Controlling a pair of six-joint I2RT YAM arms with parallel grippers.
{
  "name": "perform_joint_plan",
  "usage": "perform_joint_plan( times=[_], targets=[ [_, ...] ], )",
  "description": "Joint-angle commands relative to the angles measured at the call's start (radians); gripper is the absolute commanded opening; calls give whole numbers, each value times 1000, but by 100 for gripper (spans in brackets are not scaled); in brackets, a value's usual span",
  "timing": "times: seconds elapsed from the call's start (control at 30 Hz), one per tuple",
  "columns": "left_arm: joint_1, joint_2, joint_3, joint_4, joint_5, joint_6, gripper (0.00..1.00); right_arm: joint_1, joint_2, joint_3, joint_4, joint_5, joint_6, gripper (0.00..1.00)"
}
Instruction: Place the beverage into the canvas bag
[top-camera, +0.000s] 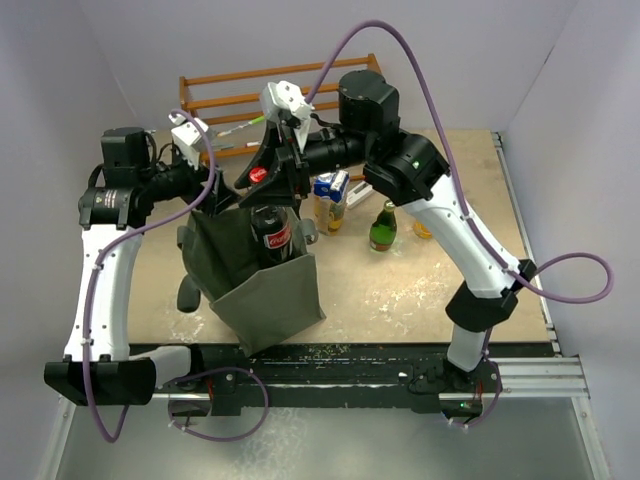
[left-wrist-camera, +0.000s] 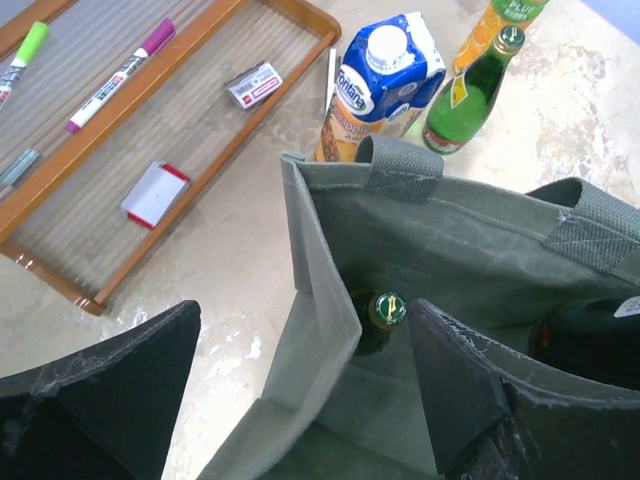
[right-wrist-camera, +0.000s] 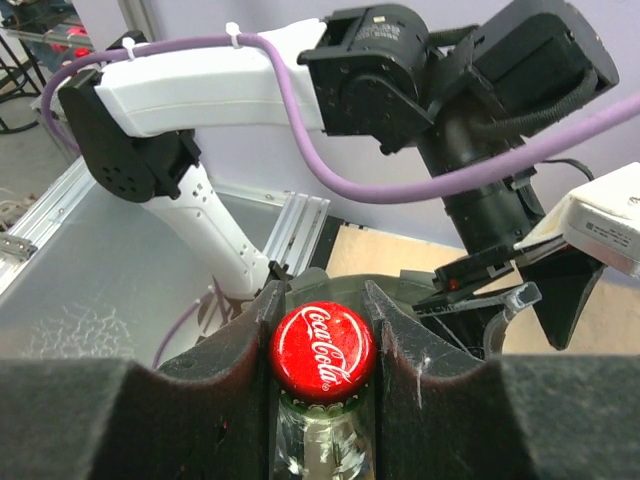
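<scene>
The canvas bag (top-camera: 262, 290) stands open at the table's near left, dark grey-green with loop handles (left-wrist-camera: 402, 165). My right gripper (right-wrist-camera: 322, 335) is shut on the neck of a cola bottle just under its red cap (right-wrist-camera: 323, 350). The bottle (top-camera: 270, 232) hangs upright with its lower body inside the bag's mouth. My left gripper (left-wrist-camera: 305, 312) is open and straddles the bag's rim (left-wrist-camera: 320, 300), one finger outside and one inside. A green bottle with a green cap (left-wrist-camera: 387, 310) stands inside the bag.
To the right of the bag stand a blue-topped juice carton (left-wrist-camera: 388, 75), a green glass bottle (top-camera: 383, 228) and an orange-labelled bottle (left-wrist-camera: 500, 18). A wooden tray (left-wrist-camera: 150, 120) with markers and small cards lies at the back.
</scene>
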Motion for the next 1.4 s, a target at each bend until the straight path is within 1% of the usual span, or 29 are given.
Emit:
perform_joint_plan(
  times=[0.0,0.17,0.27,0.33,0.43,0.63,0.77,0.83,0.9,0.93,0.97,1.23,1.37],
  targets=[
    [18,0,80,-140,-48,102,89,0,-16,70,186,0,7,0],
    [117,36,90,-274,-19,257,94,0,18,80,200,-7,19,0],
    [138,47,86,-325,4,331,94,0,32,77,201,-7,22,0],
    [138,55,81,-342,5,360,93,0,40,68,212,-7,32,0],
    [138,64,63,-330,-18,343,88,0,53,58,235,3,43,0],
    [138,53,35,-301,-5,296,71,0,94,62,247,8,19,0],
    [138,53,32,-293,-3,244,57,0,106,34,280,-18,-23,0],
    [138,57,27,-291,3,224,48,0,113,26,296,-32,-38,0],
    [138,56,15,-282,6,203,43,1,121,22,310,-44,-46,0],
    [138,51,-3,-267,14,170,38,1,133,19,325,-54,-51,0],
    [139,46,-11,-259,20,155,35,1,137,19,326,-56,-56,0],
    [138,48,-46,-220,40,44,19,8,193,21,359,-71,-96,0],
    [138,49,-43,-196,67,4,7,15,199,39,340,-55,-119,0]
  ],
)
